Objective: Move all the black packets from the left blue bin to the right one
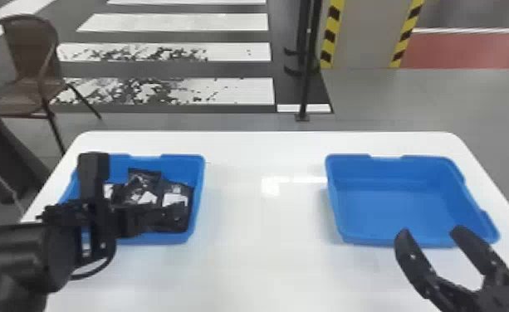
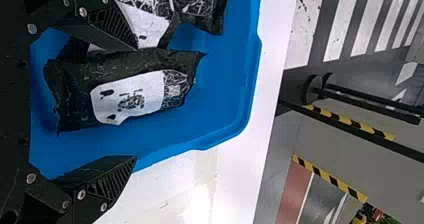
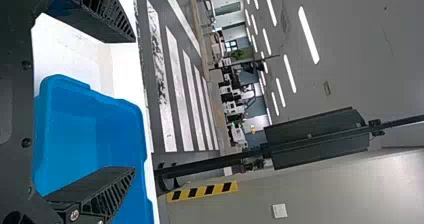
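Black packets (image 1: 143,184) lie ahead of left hand (image 2: 136,101), in left bin (image 1: 198,186); fingers spread wide, nothing gripped. Neighbouring packet (image 2: 149,25) could be snagged by overlapping finger, rim struck by other. Right hand (image 1: 431,231) open, empty.

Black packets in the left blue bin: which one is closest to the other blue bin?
The black packet at the right end of the left bin, next to its right wall. The other packets lie farther left.
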`<action>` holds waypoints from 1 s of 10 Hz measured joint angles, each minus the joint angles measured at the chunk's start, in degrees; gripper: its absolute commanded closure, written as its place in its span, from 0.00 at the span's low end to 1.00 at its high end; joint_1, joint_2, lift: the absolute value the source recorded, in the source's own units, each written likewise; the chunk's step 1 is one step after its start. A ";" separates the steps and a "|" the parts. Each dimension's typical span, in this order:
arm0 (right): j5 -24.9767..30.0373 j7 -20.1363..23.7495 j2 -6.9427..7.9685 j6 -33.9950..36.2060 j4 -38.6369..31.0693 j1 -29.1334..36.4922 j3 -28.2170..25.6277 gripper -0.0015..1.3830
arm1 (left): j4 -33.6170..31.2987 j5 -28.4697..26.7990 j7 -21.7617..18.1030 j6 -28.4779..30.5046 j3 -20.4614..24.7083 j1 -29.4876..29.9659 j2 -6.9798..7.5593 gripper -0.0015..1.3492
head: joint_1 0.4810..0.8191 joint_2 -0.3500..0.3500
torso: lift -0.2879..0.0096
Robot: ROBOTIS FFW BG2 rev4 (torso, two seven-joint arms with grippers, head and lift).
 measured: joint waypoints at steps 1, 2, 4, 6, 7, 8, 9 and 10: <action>-0.16 0.02 0.00 0.07 0.11 0.00 0.00 0.08 | 0.23 0.01 0.04 1.23 -0.44 -0.07 -0.02 0.23 | 0.63 0.51 | 0.50; -0.26 0.02 0.00 0.11 0.24 -0.04 0.00 0.08 | 0.41 -0.07 0.09 2.48 -0.60 -0.30 -0.16 0.25 | 0.63 0.51 | 0.50; -0.31 0.10 0.00 0.23 0.45 -0.23 0.10 0.08 | 1.85 0.00 0.01 2.90 -0.81 -1.24 -0.25 0.62 | 0.63 0.50 | 0.50; -0.50 0.11 0.00 0.31 0.60 -0.28 0.11 0.08 | 4.07 -0.39 -0.20 1.12 -1.00 -2.31 -0.23 0.69 | 0.63 0.51 | 0.50; -0.54 0.11 0.00 0.37 0.67 -0.28 0.11 0.08 | 5.15 -1.31 -0.69 -0.52 -1.17 -2.86 -0.19 0.84 | 0.63 0.51 | 0.50; -0.68 0.11 0.00 0.38 0.69 -0.28 0.12 0.08 | 5.46 -2.97 -0.82 -1.99 -1.26 -2.95 -0.22 0.87 | 0.63 0.52 | 0.50; -0.84 0.15 0.00 0.39 0.69 -0.28 0.12 0.08 | 5.48 -4.09 -1.21 -2.73 -1.31 -2.85 -0.26 0.87 | 0.63 0.53 | 0.50; -0.94 0.22 -0.02 0.39 0.69 -0.28 0.12 0.08 | 4.70 -4.46 -1.54 -3.70 -1.16 -2.13 -0.27 0.87 | 0.63 0.53 | 0.50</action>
